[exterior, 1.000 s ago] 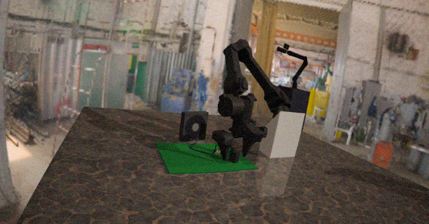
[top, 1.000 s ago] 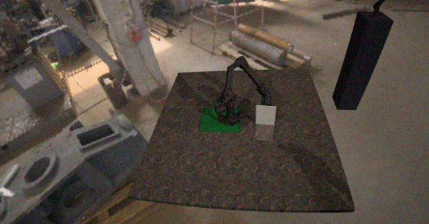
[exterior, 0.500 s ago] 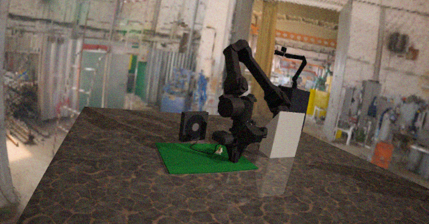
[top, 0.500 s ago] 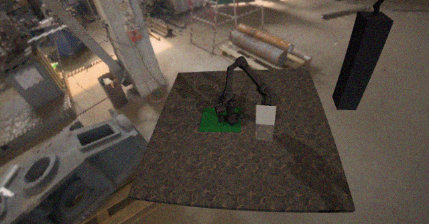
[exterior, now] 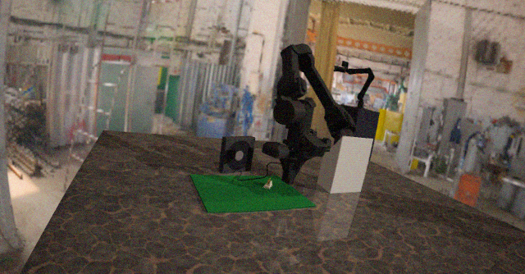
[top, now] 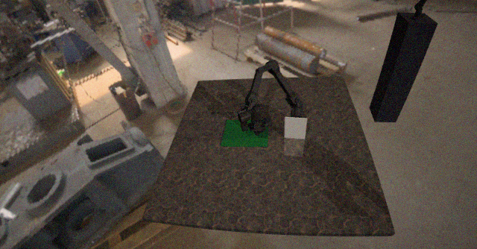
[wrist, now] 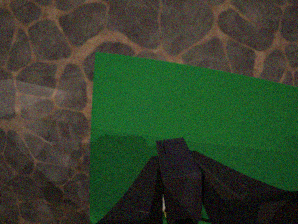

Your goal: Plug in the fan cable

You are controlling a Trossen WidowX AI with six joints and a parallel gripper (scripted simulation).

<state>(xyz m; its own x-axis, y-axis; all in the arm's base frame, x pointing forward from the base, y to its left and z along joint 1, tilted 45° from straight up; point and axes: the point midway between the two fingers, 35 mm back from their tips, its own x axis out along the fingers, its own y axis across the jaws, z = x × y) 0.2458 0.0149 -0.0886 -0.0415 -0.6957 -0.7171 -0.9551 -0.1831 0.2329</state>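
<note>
Dark cracked-stone desk [exterior: 123,225] carries flat green board [exterior: 246,196]; black square fan [exterior: 236,154] stands at its far edge. Black pincer [wrist: 178,196] is closed down onto the slim dark cable plug [wrist: 178,176], low over the board. Small pale four-pin header [exterior: 268,183] sits uncovered nearby. Grasp done; mating, full seating, and withdrawal remain.

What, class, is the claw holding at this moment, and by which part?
The claw is shut on the fan's dark plug, gripping its two sides, over the green board.
</note>
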